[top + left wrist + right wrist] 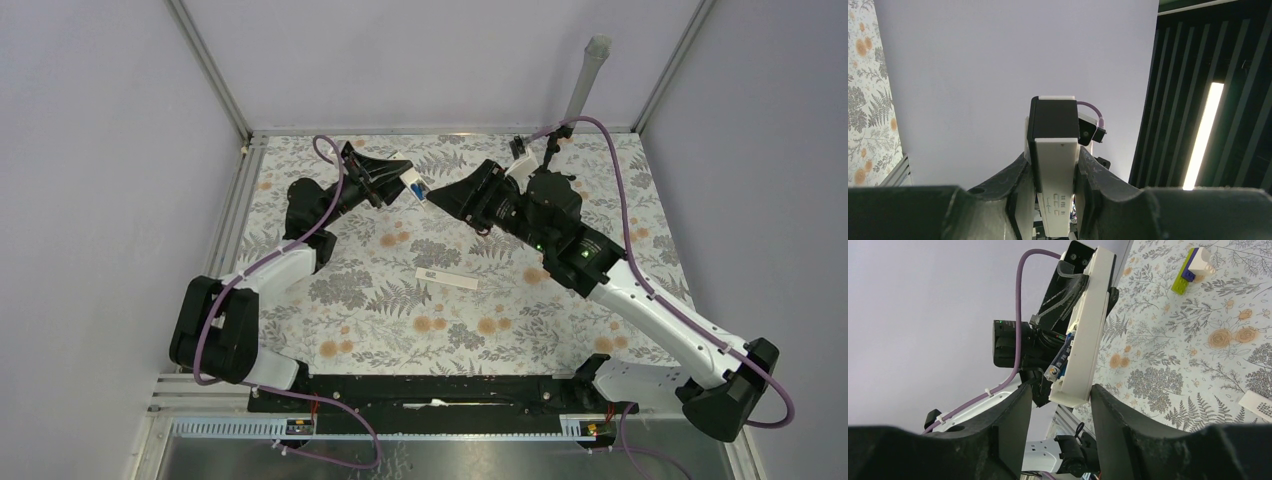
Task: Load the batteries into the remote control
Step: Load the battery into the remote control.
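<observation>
My left gripper [398,184] is shut on the remote control [1055,165], a white bar with a dark end, and holds it raised over the back of the table. In the right wrist view the remote control [1087,325] shows its back, with a blue battery [1061,359] lying in the recess. My right gripper [1060,392] is open, its fingers on either side of the remote's near end. The right finger [1108,410] is almost against the remote's corner and the left one stands apart. From above, both grippers meet tip to tip, the right gripper [438,197] facing the remote control [412,185].
A thin flat white strip [446,277] with a small dark mark lies on the floral table [400,330] in the middle. A small stack of green, purple and white blocks [1193,265] sits farther off. A grey pole [588,75] rises at the back right.
</observation>
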`<state>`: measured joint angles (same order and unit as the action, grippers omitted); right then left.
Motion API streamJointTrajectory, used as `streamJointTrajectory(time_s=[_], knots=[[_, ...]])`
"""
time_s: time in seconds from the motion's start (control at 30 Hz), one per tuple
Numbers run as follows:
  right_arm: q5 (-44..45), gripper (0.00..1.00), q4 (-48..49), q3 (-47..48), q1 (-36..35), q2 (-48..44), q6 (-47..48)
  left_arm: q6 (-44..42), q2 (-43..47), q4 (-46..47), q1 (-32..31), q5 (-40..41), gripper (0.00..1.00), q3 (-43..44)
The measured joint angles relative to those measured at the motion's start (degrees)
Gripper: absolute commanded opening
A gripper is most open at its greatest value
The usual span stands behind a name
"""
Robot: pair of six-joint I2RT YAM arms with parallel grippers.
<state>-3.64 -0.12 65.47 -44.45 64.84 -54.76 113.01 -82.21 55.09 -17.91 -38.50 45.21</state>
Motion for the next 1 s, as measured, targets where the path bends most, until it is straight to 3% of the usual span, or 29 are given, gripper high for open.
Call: streamJointTrajectory(time_s=[0.17,0.47,1.0], knots=[[-0.04,0.63,-0.02,0.0,0.07,0.46,-1.05,-1.36,0.92,-2.36,0.0,-0.02,0.16,0.0],[-0.31,0.52,-0.5,0.0,0.26,1.01,-1.42,-3.56,2.6,-5.99,0.0,-0.02,0.16,0.0],[-0.33,0.46,-1.84,-0.15,0.85,1.9,-2.4,-5.03,3.32,-9.05,0.0,-0.04,0.16,0.02]])
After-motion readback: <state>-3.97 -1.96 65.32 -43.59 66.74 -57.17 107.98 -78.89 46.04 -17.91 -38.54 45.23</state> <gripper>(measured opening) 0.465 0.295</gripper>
